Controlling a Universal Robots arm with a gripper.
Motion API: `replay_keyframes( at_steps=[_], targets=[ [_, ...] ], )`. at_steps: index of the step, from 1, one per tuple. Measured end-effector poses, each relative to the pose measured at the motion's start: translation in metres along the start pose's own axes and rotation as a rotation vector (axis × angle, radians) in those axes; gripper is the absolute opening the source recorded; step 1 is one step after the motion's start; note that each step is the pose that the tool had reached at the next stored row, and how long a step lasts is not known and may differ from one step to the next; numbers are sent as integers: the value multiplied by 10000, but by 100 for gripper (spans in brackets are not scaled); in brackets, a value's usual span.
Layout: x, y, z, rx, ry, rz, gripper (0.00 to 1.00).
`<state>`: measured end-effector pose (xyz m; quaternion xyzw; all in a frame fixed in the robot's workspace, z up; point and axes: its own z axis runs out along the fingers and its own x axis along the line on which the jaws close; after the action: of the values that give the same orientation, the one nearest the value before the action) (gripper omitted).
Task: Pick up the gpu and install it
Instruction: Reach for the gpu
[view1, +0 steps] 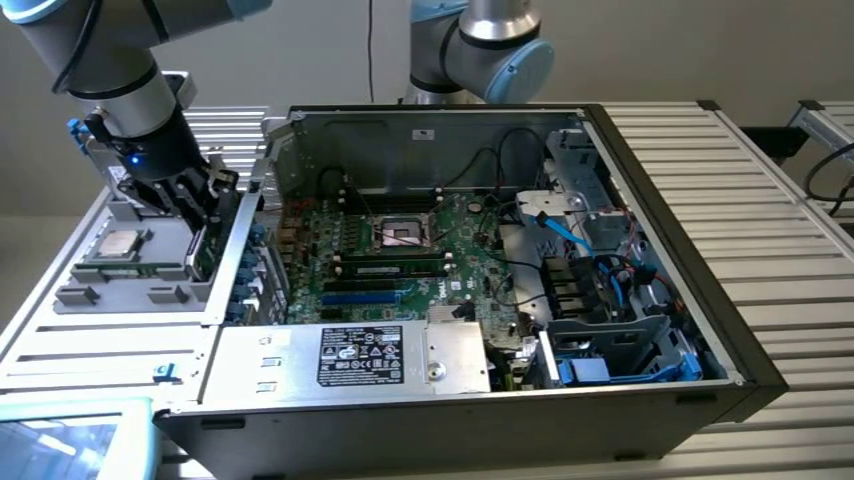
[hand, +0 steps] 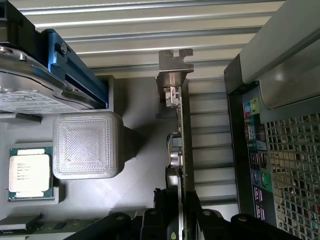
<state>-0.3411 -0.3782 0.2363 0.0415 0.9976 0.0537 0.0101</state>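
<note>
The gpu stands on edge in a grey fixture tray at the exterior view's left, just outside the open computer case. In the wrist view the gpu is seen edge-on, with its metal bracket at the far end. My gripper has come down from above onto the card's top edge. In the wrist view the gripper straddles the card's near end. The green motherboard lies inside the case.
A processor and a ribbed white block sit in the tray beside the card. The case's rear port panel stands close on the card's other side. A second arm is behind the case. Cables and drive bays crowd the case's right.
</note>
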Motion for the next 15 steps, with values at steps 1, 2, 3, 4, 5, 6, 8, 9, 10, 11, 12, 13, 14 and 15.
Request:
replay_keyframes(
  at_steps=[1,2,3,4,5,6,8,9,10,11,12,13,14,15],
  targets=[
    [0,0,0,0,-1,0,28],
    [0,0,0,0,-1,0,28],
    [0,0,0,0,-1,0,28],
    [0,0,0,0,-1,0,28],
    [0,0,1,-1,-1,0,28],
    [0,0,0,-1,-1,0,28],
    [0,0,0,-1,-1,0,28],
    [0,0,-1,-1,-2,0,28],
    [-1,4,-33,-5,-7,0,28],
    [-2,9,-80,-3,-4,1,28],
    [-2,14,-126,-1,-1,1,28],
    [-2,19,-172,-1,-1,1,28],
    [-3,24,-219,-1,-2,1,28],
    [-4,29,-265,0,-1,1,28]
  ],
)
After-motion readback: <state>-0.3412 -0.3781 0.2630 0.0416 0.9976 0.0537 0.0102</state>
